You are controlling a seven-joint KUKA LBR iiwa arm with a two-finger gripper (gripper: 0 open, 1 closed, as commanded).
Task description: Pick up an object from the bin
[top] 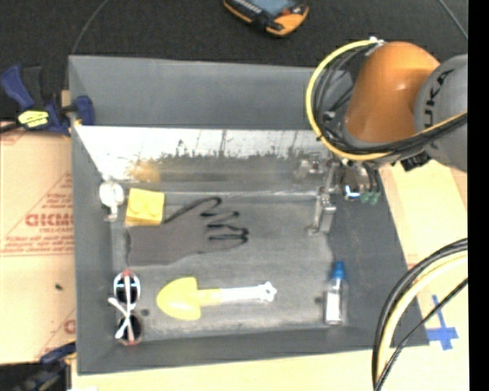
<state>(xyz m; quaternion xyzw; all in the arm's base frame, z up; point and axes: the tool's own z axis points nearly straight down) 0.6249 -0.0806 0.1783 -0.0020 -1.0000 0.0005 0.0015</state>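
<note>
My gripper [320,218] hangs over the right part of the bin, above bare floor near the back wall. Left of it lies a flat grey glove [179,239] with black markings; its fingertips point toward the gripper and stop a short way off. In front of the gripper, near the bin's front right corner, lies a small clear bottle with a blue cap [334,293]. A toy shovel [212,296] with a yellow blade and a white handle lies along the front, below the glove. The gripper touches none of them.
A yellow sponge block [145,207] and a small white round thing [111,195] sit at the left, by the glove's cuff. Red, white and black sunglasses [127,306] lie in the front left corner. The arm with its orange cover comes in from the upper right.
</note>
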